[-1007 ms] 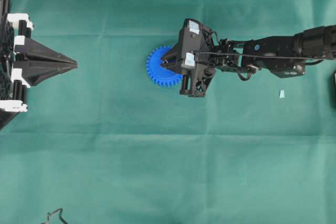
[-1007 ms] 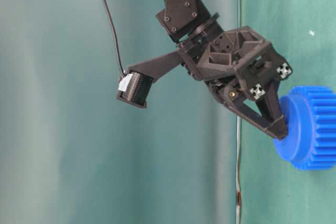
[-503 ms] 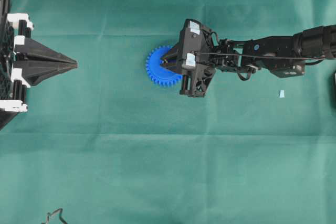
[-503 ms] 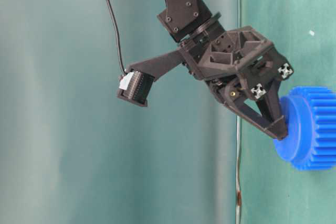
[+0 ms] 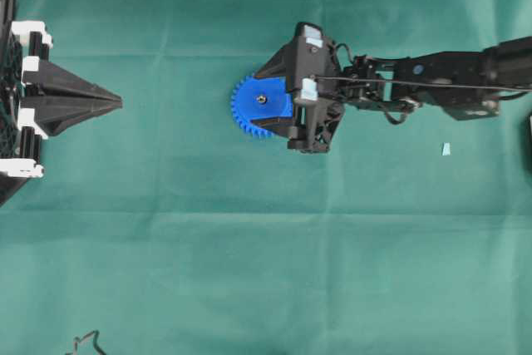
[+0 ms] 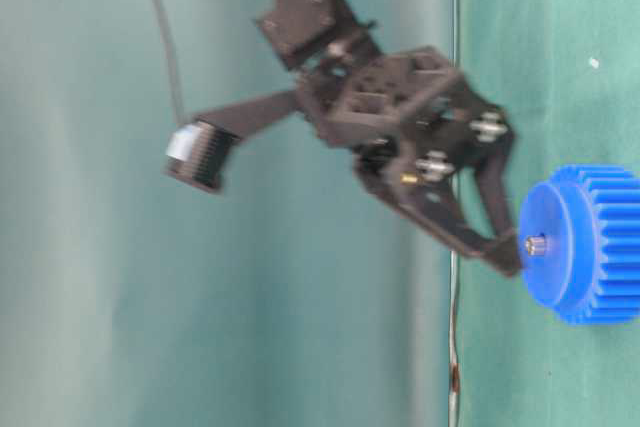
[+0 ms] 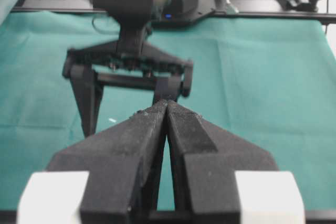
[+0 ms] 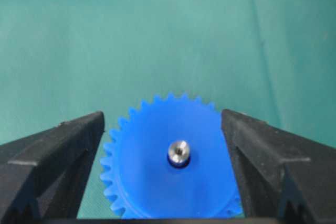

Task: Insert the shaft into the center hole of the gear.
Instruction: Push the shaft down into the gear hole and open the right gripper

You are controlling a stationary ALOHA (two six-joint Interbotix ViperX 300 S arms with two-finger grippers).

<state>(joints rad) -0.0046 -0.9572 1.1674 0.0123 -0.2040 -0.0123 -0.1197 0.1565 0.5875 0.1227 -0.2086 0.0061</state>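
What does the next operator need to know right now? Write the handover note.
Right gripper: open, jaws spread either side of the gear, holding nothing.
Left gripper: shut, empty, parked at the left edge, away from the work.
Shaft: standing in the center hole of the gear's hub, tip protruding; the gear lies flat on the green cloth.
Done: insertion and release.
Left: back the right arm clear without knocking the gear.
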